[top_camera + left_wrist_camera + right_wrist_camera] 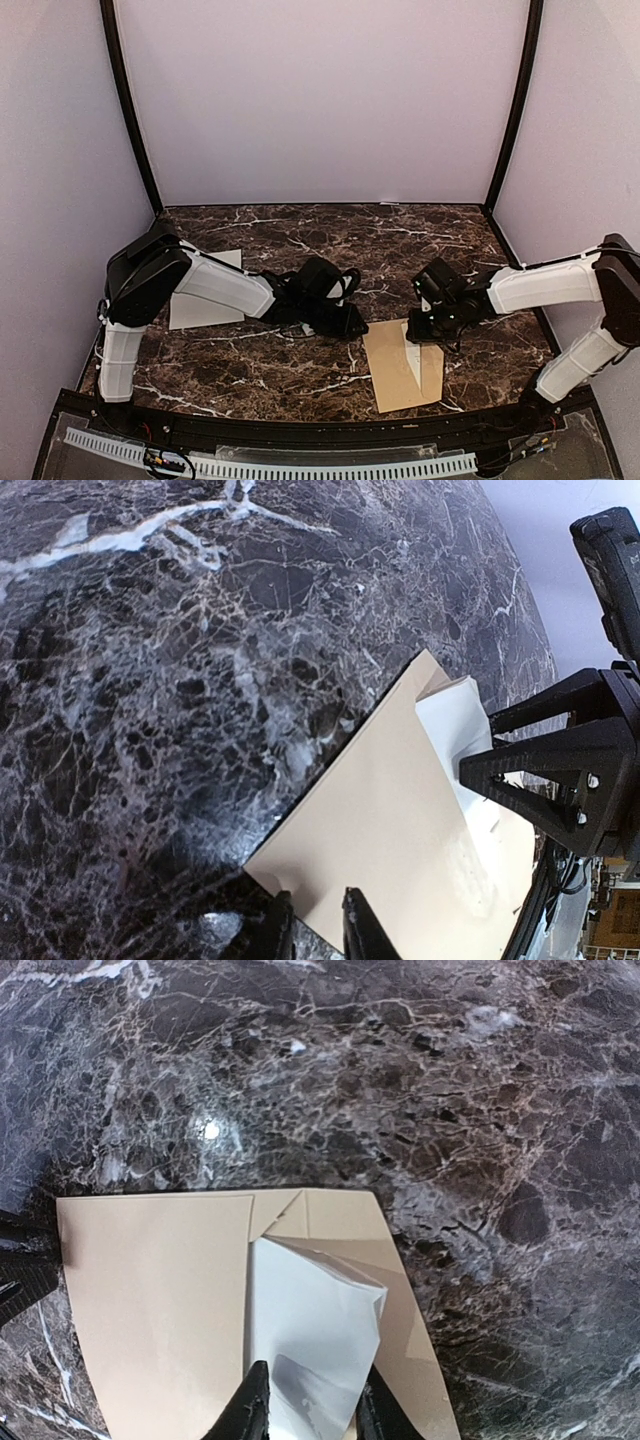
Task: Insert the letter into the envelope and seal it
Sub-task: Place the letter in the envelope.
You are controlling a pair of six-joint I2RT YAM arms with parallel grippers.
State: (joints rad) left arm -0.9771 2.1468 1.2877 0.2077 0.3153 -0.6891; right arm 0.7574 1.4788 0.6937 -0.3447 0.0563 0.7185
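The tan envelope [395, 375] lies flat near the table's front edge, right of centre. The white letter [413, 362] sticks partly out of its open side, one end tucked under the tan paper. In the right wrist view the letter [315, 1325] bulges between the fingers of my right gripper [310, 1410], which is part open around it. My left gripper [315, 925] stands at the envelope's [400, 850] corner. Its jaws are a narrow gap apart, with the tips resting on the envelope's edge. The paper lies flat across that gap, not pinched.
A second white sheet [205, 300] lies on the dark marble table [300, 240] under the left arm. The two grippers [352, 325] [428, 335] face each other across the envelope's far end. Booth walls close the back and sides.
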